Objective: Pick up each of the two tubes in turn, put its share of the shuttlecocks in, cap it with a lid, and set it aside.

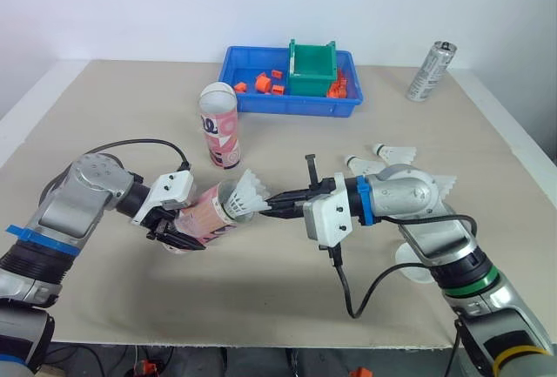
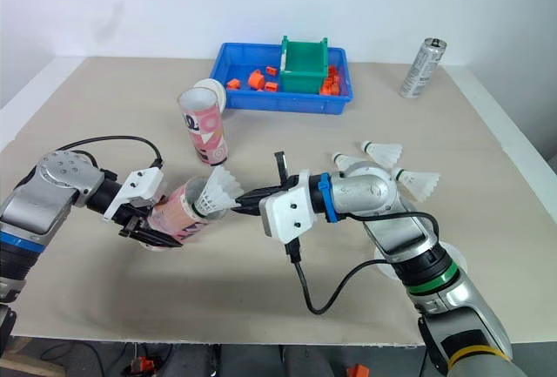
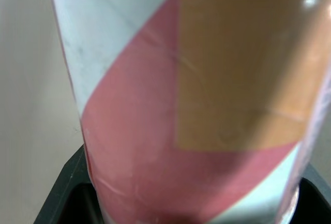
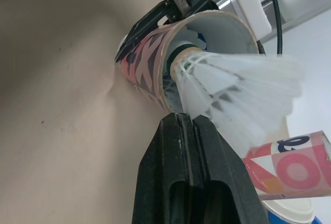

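Pink tube [image 1: 209,213] clamped in left jaws, held tilted just above tabletop [image 1: 104,116], mouth turned toward right arm. Second tube [image 1: 219,124] stood upright behind it, apparently not yet handled. Shuttlecock [image 1: 249,194] seated cork-first in held tube's mouth, feathers outside. Right jaws pressed together at feather skirt; whether feather is pinched cannot be told. Loose shuttlecocks [image 1: 396,151] lying beyond right arm. Step judged: first tube being filled. Next move: shuttlecock to be pushed along tube's axis and released, tube held steady.
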{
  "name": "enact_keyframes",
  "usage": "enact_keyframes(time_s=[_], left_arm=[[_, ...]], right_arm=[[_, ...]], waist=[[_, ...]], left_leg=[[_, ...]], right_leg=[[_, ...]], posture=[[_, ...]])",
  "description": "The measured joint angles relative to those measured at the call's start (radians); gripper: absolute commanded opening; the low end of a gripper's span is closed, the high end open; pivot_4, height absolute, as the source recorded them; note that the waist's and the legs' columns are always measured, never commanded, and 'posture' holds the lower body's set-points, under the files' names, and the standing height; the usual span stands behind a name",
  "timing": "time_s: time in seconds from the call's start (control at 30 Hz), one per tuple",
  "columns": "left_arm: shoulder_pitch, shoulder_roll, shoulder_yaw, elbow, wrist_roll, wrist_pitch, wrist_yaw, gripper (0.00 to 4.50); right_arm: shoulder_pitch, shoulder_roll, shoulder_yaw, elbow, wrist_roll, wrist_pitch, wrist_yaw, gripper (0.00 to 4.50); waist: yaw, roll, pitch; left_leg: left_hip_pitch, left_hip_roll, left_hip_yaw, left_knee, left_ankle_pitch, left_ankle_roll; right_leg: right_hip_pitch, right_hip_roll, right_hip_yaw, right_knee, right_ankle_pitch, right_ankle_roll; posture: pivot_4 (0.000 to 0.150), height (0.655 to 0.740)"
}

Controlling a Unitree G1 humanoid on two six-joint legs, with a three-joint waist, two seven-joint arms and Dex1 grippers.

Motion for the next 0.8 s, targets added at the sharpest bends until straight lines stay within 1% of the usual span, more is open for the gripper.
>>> enact_keyframes(time_s=[0.1, 0.17, 0.27, 0.37, 0.47, 0.57, 0.63, 0.73, 0.77, 0.8], left_arm=[[0.000, 0.000, 0.000, -0.004, 0.000, 0.000, 0.001, 2.95], [0.000, 0.000, 0.000, -0.004, 0.000, 0.000, 0.001, 2.95], [0.000, -0.002, 0.000, -0.004, 0.000, 0.000, 0.001, 2.95], [0.000, -0.007, -0.001, -0.004, 0.000, 0.000, 0.002, 2.95], [0.000, -0.014, -0.002, -0.006, -0.001, -0.001, 0.006, 2.95], [0.004, -0.014, -0.001, -0.013, -0.001, -0.001, 0.009, 2.95], [0.007, -0.014, -0.001, -0.015, -0.001, -0.001, 0.010, 2.95], [0.009, -0.015, 0.000, -0.015, -0.001, -0.002, 0.014, 2.95], [0.008, -0.019, -0.001, -0.013, -0.001, -0.007, 0.014, 2.95], [0.008, -0.021, -0.001, -0.010, -0.001, -0.009, 0.013, 2.95]], right_arm=[[0.000, -0.001, 0.000, -0.003, 0.008, 0.027, 0.021, 0.94], [0.000, -0.011, 0.002, -0.019, 0.031, 0.081, 0.046, 1.85], [-0.002, -0.002, -0.014, -0.036, 0.079, 0.119, 0.048, 3.41], [-0.004, -0.006, -0.056, -0.078, 0.133, 0.176, 0.039, 3.41], [0.039, -0.061, -0.157, -0.140, 0.198, 0.345, -0.016, 3.41], [0.158, -0.081, -0.330, -0.212, 0.317, 0.573, -0.140, 3.41], [0.219, -0.080, -0.444, -0.241, 0.389, 0.690, -0.226, 3.41], [0.301, -0.079, -0.588, -0.270, 0.451, 0.791, -0.320, 3.41], [0.372, -0.077, -0.648, -0.295, 0.473, 0.814, -0.350, 3.41], [0.408, -0.076, -0.671, -0.299, 0.476, 0.820, -0.360, 3.41]], waist=[[0.000, 0.000, 0.000], [0.000, 0.000, 0.000], [0.000, 0.000, 0.000], [0.000, 0.000, 0.000], [0.006, -0.001, 0.000], [0.009, -0.001, 0.000], [0.009, -0.001, 0.000], [0.008, -0.001, 0.000], [0.008, -0.001, 0.000], [0.009, -0.001, 0.000]], left_leg=[[0.000, 0.000, 0.000, 0.000, 0.000, 0.000], [0.000, 0.000, 0.000, 0.000, 0.000, 0.000], [0.000, 0.000, 0.000, 0.000, 0.000, 0.000], [0.000, 0.000, 0.000, 0.000, 0.000, 0.000], [0.000, 0.000, 0.000, 0.000, 0.000, 0.000], [-0.001, 0.000, -0.001, 0.000, 0.000, 0.000], [0.000, 0.000, -0.001, 0.000, 0.000, 0.000], [0.000, 0.000, -0.001, 0.000, 0.000, 0.000], [0.000, 0.000, -0.001, 0.000, 0.000, 0.000], [0.000, 0.000, -0.001, 0.000, 0.000, 0.000]], right_leg=[[0.000, 0.000, 0.000, 0.000, 0.000, 0.000], [0.000, 0.000, 0.000, 0.000, 0.000, 0.000], [0.000, 0.000, 0.000, 0.000, 0.000, 0.000], [0.000, 0.000, 0.000, 0.000, 0.000, 0.000], [0.000, 0.000, 0.000, 0.000, 0.000, 0.000], [0.000, 0.000, 0.000, 0.000, -0.001, 0.000], [0.000, 0.000, 0.000, 0.000, 0.000, 0.000], [0.001, 0.000, 0.000, 0.000, 0.000, 0.000], [0.001, 0.000, 0.000, 0.000, 0.000, 0.000], [0.001, 0.000, 0.000, 0.000, 0.000, 0.000]], posture=[[0.150, 0.7309], [0.150, 0.7309], [0.150, 0.7309], [0.150, 0.7309], [0.150, 0.7309], [0.150, 0.7309], [0.150, 0.7309], [0.150, 0.7309], [0.150, 0.7309], [0.150, 0.7309]])
